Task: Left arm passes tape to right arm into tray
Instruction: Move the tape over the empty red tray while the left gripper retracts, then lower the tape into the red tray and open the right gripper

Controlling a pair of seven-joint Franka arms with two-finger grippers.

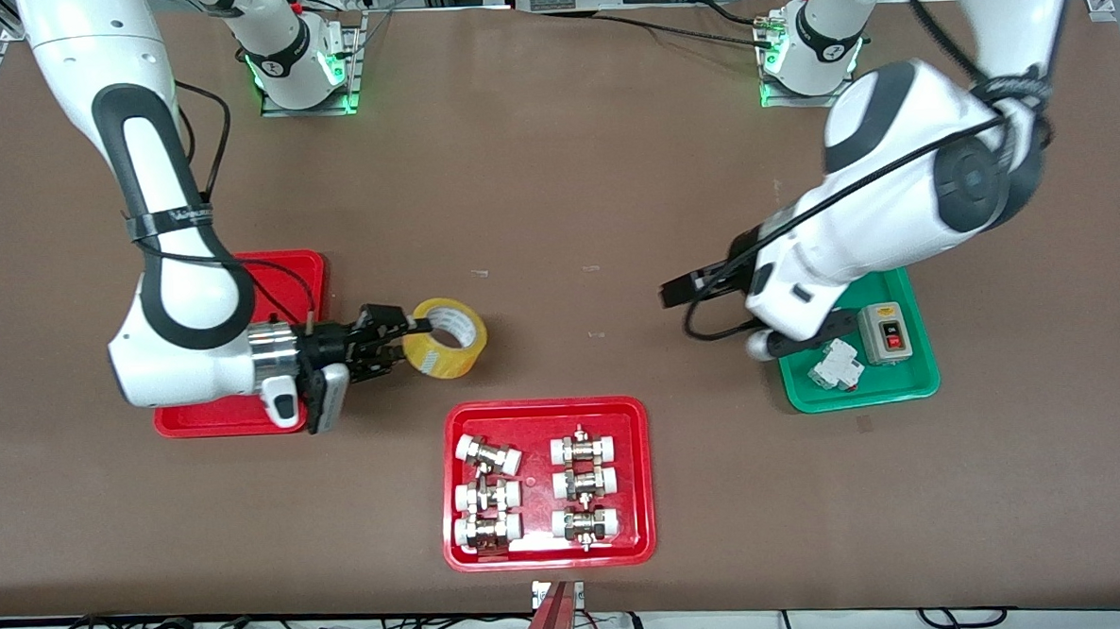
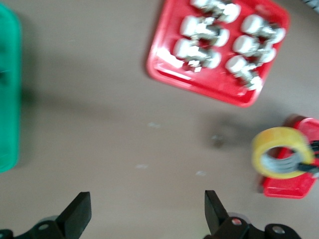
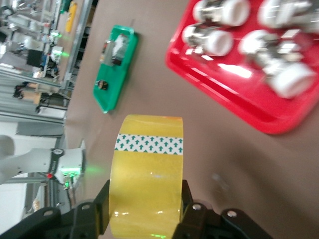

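Front view shows the right tool (image 1: 393,338) pinching the tape (image 1: 446,337), held up in the air just past the edge of the plain red tray (image 1: 284,270) and over bare tabletop (image 1: 554,182). The roll sits tilted, its open core facing upward and toward the camera. The right arm (image 1: 166,275) hangs over that plain tray, covering much of it.

Right wrist view confirms the grip: the black fingers (image 3: 192,211) press on both flat sides of the tape (image 3: 147,172), whose yellow band carries a white strip printed with green arrows.

The left tool (image 1: 687,290) hovers over bare tabletop, beside the green tray (image 1: 913,389), and is well apart from the roll. In the left wrist view its fingers (image 2: 79,214) are spread wide with nothing between them; the tape (image 2: 281,152) shows far off in that view, beside the plain tray's corner (image 2: 289,186).

A second red tray (image 1: 544,414) loaded with white-capped metal fittings (image 1: 535,490) lies nearer the front camera than the roll. The green tray holds a grey switch box (image 1: 886,332) and a small white part (image 1: 836,367), partly under the left arm (image 1: 896,205).
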